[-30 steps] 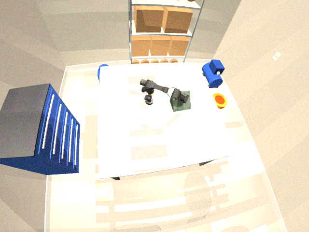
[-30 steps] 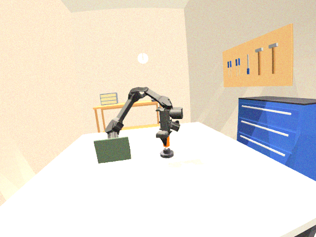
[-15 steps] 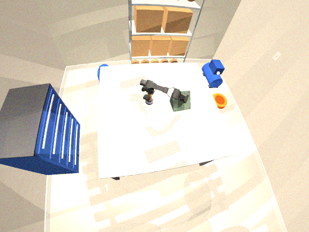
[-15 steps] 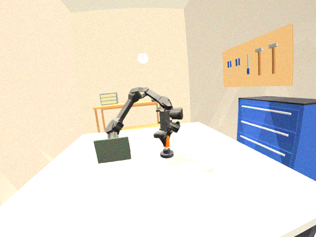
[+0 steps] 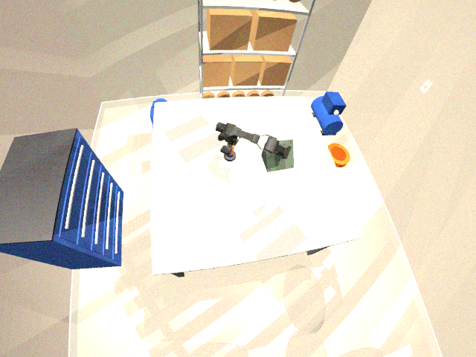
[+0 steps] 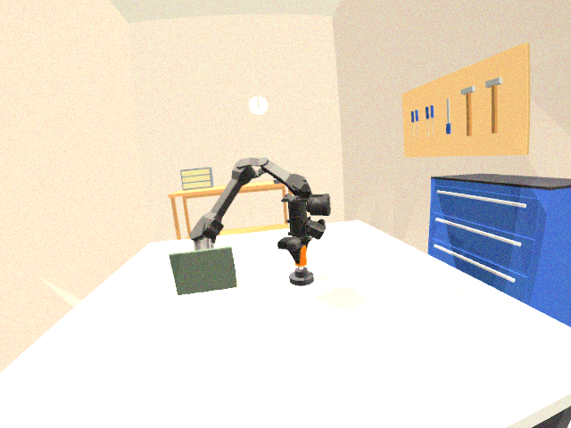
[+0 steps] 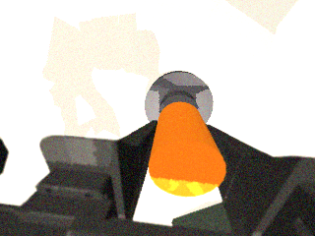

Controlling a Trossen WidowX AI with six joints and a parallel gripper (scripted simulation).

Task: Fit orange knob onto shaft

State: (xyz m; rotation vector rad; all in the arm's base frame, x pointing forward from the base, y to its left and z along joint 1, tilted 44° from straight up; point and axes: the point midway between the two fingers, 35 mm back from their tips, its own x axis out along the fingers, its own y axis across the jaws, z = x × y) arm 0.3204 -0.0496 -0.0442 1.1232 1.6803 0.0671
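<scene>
The orange knob [image 5: 233, 147] [image 6: 302, 256] [image 7: 186, 147] is a tall, tapered piece held upright between the fingers of my gripper [image 6: 300, 254] [image 7: 179, 127], which is shut on it. The round dark pedestal [image 5: 230, 157] [image 6: 302, 279] [image 7: 180, 79] stands on the white table [image 5: 215, 222] [image 6: 258, 349] directly below the knob. In the exterior view a small light bit of the silver shaft [image 6: 301, 267] shows between the knob's bottom and the pedestal's raised centre, so the knob is not down on the pedestal. The knob's hole and the shaft's flat side are hidden.
A dark green panel [image 5: 280, 164] [image 6: 203, 271] stands by the arm's base, to one side of the pedestal. A blue drawer cabinet [image 5: 92, 199] [image 6: 479, 221] is beyond the table's side. A blue machine [image 5: 326, 115] and an orange bowl [image 5: 339, 154] are on the other side.
</scene>
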